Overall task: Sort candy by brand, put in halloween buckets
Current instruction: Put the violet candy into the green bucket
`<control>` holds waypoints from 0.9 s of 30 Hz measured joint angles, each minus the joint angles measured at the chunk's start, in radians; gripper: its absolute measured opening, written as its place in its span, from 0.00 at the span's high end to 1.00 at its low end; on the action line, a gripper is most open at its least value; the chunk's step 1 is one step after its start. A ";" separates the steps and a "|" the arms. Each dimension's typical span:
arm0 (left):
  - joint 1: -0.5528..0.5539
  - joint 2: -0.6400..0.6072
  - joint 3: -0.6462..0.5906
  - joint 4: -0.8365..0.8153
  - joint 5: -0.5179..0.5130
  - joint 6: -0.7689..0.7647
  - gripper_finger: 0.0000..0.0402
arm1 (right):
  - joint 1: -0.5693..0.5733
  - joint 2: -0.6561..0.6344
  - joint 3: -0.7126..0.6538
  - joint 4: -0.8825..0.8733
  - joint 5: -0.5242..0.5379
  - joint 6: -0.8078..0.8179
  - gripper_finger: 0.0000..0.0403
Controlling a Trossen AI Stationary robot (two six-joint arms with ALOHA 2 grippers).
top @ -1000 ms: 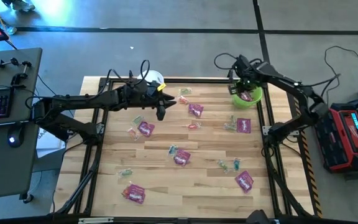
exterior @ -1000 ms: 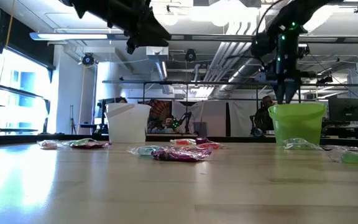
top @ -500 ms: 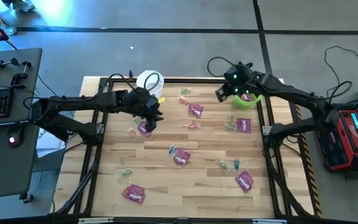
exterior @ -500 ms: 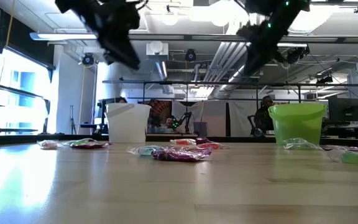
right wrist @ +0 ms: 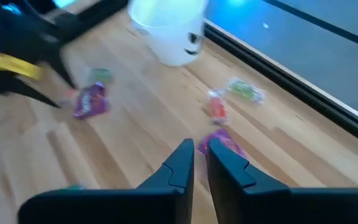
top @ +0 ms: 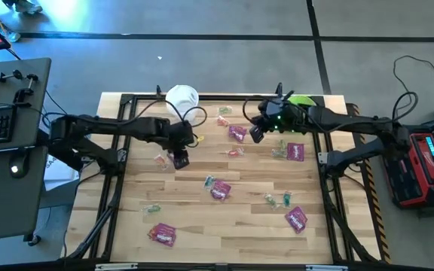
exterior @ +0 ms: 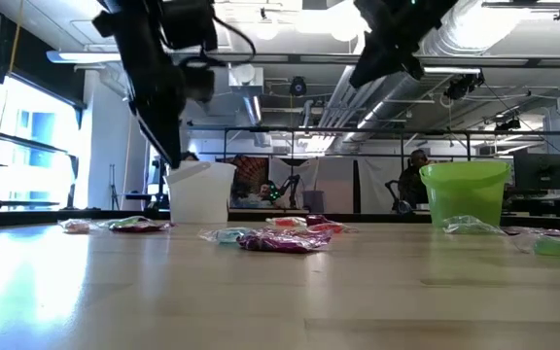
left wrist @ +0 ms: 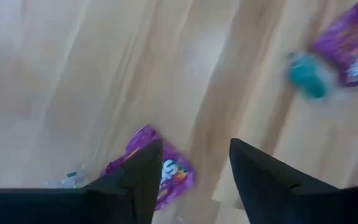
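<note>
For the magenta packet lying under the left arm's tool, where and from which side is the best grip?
Grip the flat magenta-purple foil packet across its narrow middle, coming straight down from above: it lies flat on the wooden table, and the left tool hangs open above it.

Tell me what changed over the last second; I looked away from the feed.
The left gripper swung back from near the white bucket to hover, open, over a purple packet. The right gripper left the green bucket, moving toward the table's middle, nearly closed and empty. The candy and buckets stayed put.
</note>
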 joint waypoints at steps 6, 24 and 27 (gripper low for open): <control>0.008 0.095 0.000 -0.024 -0.052 -0.044 0.49 | 0.048 0.000 0.000 0.006 0.037 0.011 0.81; 0.043 0.296 0.000 0.003 -0.109 -0.036 0.51 | 0.084 0.000 0.000 0.007 0.082 0.033 0.76; 0.043 0.302 0.001 0.004 -0.080 -0.038 0.52 | 0.084 0.000 0.000 0.007 0.081 0.053 0.76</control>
